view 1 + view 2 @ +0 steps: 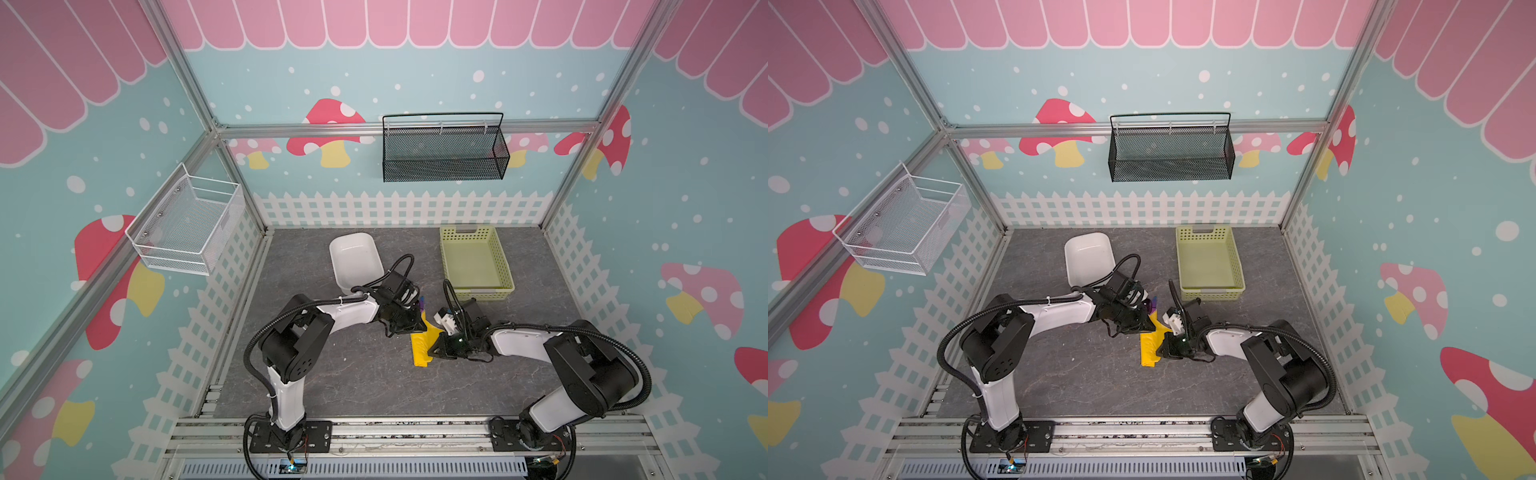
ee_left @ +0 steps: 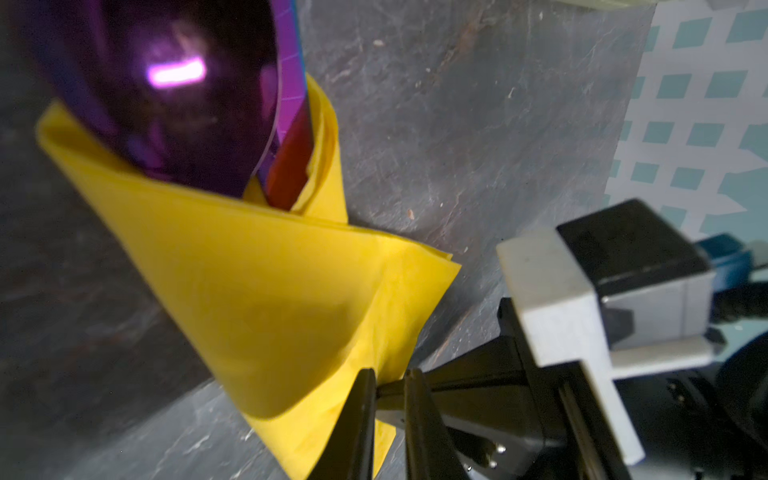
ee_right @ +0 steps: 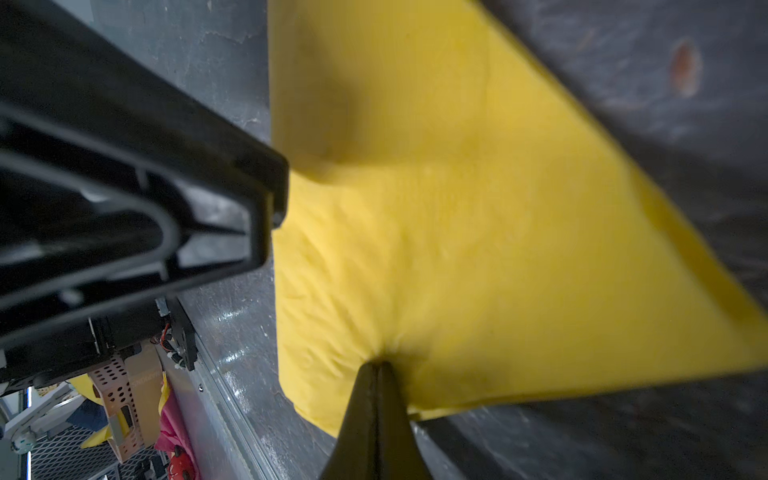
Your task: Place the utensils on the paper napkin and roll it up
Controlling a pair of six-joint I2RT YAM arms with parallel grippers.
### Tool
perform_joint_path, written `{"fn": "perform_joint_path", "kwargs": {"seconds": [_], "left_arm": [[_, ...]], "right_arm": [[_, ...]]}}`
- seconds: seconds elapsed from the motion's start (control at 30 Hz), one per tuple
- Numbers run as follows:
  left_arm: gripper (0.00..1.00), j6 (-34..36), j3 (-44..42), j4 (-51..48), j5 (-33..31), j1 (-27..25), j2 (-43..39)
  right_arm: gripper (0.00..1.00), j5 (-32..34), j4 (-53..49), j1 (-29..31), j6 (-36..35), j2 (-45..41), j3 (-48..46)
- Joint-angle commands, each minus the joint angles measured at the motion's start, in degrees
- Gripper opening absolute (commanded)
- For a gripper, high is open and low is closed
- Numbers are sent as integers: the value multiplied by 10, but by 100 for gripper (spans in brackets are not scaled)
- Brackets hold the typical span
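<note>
Grey stone-patterned tabletop (image 1: 332,374), white rectangular dish (image 1: 354,257) at 11 o'clock, pale green perforated basket (image 1: 482,294) at 1 o'clock, part-rolled yellow paper napkin (image 1: 420,352) near centre, purple utensils (image 2: 178,104) poking from its 12 o'clock end.

Both top views: set high above the near edge, aimed down and toward the far wall, well back, taking in the whole table (image 1: 332,374), both arms and three walls; nearly the same picture, shifted slightly sideways. Left wrist: very close, looking along the left gripper (image 2: 390,376) toward the right wall, napkin (image 2: 257,299) filling the middle. Right wrist: closer yet, looking along the right gripper (image 3: 378,365) leftward and toward the near rail. Shared by all four: napkin. Caught too in each wrist view: the opposite gripper.
</note>
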Motion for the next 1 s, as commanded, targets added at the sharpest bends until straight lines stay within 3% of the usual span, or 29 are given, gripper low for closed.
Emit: {"fn": "perform_joint_path", "kwargs": {"seconds": [0.0,0.6,0.97], "left_arm": [[17,2,46,-6,-17,2,30],[14,58,197,-137,-108,-9,137],[13,81,164,-177,-155,-2,135]], "right_arm": [[5,17,-49,11,10,9,-27],[5,32,-42,14,32,-14,-51],[4,35,-30,16,50,-19,-76]]}}
